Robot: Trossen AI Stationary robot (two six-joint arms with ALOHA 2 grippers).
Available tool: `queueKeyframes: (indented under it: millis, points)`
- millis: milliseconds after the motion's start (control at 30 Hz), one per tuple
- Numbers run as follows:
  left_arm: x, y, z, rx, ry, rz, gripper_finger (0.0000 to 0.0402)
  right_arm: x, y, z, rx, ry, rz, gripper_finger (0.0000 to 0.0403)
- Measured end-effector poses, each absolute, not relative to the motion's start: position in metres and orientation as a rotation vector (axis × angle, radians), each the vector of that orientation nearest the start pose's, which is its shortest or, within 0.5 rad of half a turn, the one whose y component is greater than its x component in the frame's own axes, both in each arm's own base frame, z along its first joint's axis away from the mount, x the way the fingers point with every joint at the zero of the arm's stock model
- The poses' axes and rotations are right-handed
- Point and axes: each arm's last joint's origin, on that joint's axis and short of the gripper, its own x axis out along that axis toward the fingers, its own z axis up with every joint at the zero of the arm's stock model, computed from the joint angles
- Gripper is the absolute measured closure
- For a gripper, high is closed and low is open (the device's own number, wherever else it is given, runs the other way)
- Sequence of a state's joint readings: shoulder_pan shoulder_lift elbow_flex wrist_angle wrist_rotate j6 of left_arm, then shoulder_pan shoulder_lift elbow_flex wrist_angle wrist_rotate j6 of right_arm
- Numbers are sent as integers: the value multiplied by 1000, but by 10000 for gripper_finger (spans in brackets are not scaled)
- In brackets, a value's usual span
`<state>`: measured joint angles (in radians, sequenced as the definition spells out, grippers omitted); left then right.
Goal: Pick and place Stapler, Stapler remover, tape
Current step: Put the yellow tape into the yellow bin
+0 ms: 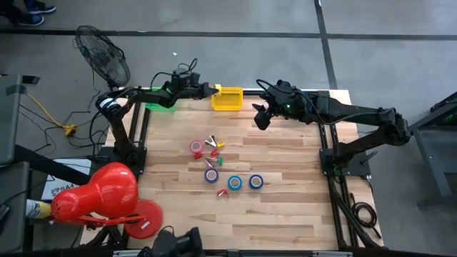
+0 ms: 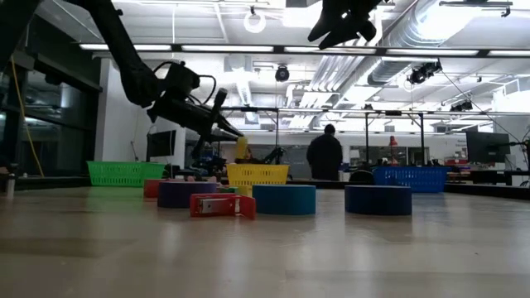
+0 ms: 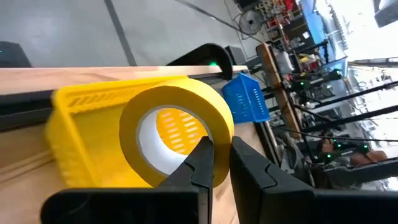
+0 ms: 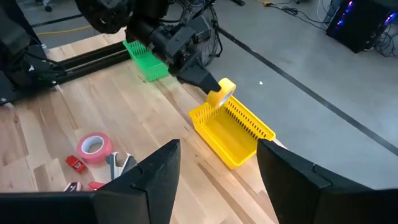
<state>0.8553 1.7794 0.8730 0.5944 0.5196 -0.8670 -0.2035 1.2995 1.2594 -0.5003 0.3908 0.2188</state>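
The placing step is in hand: the left gripper (image 4: 214,87) clenches a yellow tape roll (image 3: 177,127) by its wall, just above the rim of the yellow basket (image 1: 228,99) at the table's far edge. Next move, by judgement: advance over the basket and release. The right gripper (image 1: 261,118) hangs nearby, jaws spread, empty. Four tape rolls remain on the table: one pink (image 1: 196,147), three blue-toned (image 1: 234,183). Baskets visible: one yellow, one green (image 4: 146,60), one blue (image 3: 247,99).
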Motion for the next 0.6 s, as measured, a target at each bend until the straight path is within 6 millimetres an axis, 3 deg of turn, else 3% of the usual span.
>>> queueKeyframes:
  millis: [233,600]
  points:
    - [241,268,171,-1065,119,455,376,269,-67,359,135,485,-641,198]
    - [246,268,159,-1077,146,405,376,269,-67,359,119,492,-654,198]
